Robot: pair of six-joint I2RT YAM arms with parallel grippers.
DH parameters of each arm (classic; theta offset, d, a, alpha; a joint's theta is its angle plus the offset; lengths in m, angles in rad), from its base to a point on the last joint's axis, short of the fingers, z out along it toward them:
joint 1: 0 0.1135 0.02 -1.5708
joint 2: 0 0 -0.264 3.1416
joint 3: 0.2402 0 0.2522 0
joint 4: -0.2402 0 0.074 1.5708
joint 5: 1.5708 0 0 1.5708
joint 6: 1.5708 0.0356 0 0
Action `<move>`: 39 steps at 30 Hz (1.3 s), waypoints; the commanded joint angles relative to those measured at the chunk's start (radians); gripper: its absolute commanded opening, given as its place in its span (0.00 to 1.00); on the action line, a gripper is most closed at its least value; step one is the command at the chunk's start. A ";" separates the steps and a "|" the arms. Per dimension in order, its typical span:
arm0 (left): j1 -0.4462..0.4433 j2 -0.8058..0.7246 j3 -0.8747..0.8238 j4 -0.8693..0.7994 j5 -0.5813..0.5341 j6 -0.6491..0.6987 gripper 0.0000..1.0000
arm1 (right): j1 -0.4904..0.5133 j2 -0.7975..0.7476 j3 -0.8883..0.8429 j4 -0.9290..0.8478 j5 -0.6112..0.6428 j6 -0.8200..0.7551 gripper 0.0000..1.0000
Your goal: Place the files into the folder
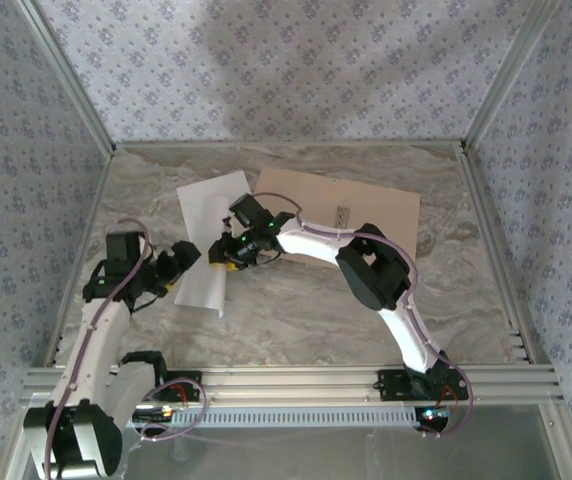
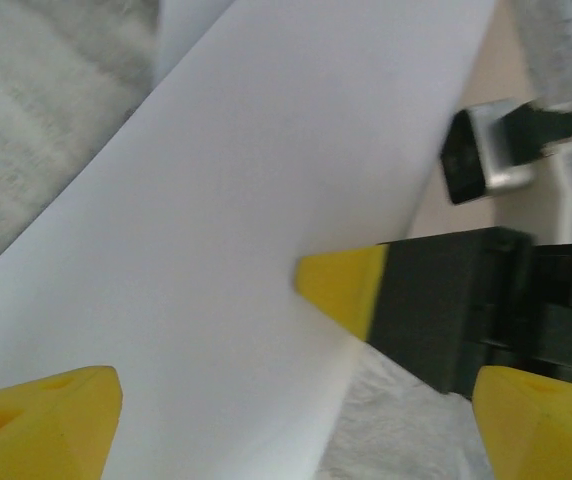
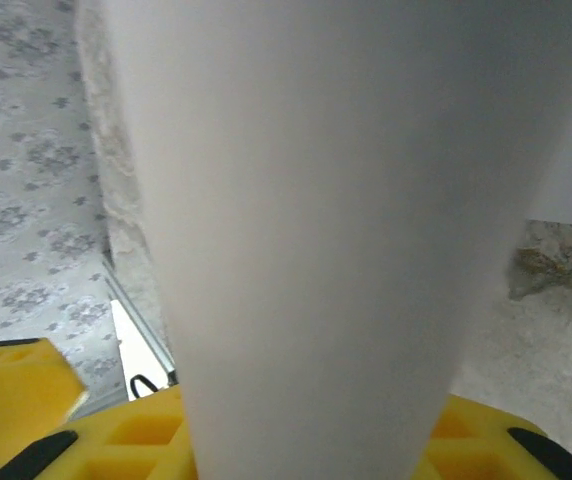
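Paper sheets (image 1: 206, 215), thin, white, rectangular, beside flat tan cardboard folder (image 1: 386, 210)

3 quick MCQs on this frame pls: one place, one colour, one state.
1. Seen from above, the white paper lies where relative to the folder? A on its right; B on its left; C inside it.
2. The fingertips of the left gripper are: A yellow; B red; C black.
3. The folder is: A closed; B standing on edge; C open flat.
Key: B, the sheet sits left of the cardboard; A, the left wrist view shows yellow pads; C, both leaves are spread with the clip showing.
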 commanded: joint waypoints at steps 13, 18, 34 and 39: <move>-0.007 -0.008 0.357 0.007 0.320 -0.056 0.96 | -0.098 -0.472 -0.214 0.217 -0.106 -0.074 0.35; -0.087 0.059 0.530 0.039 0.407 -0.063 1.00 | -0.157 -0.639 -0.354 0.339 -0.157 -0.077 0.38; -0.249 0.235 0.741 -0.063 0.417 0.077 0.92 | -0.285 -0.936 -0.570 0.415 -0.251 -0.057 0.40; -0.258 0.287 0.767 -0.088 0.412 0.118 0.88 | -0.284 -0.980 -0.632 0.460 -0.235 -0.030 0.40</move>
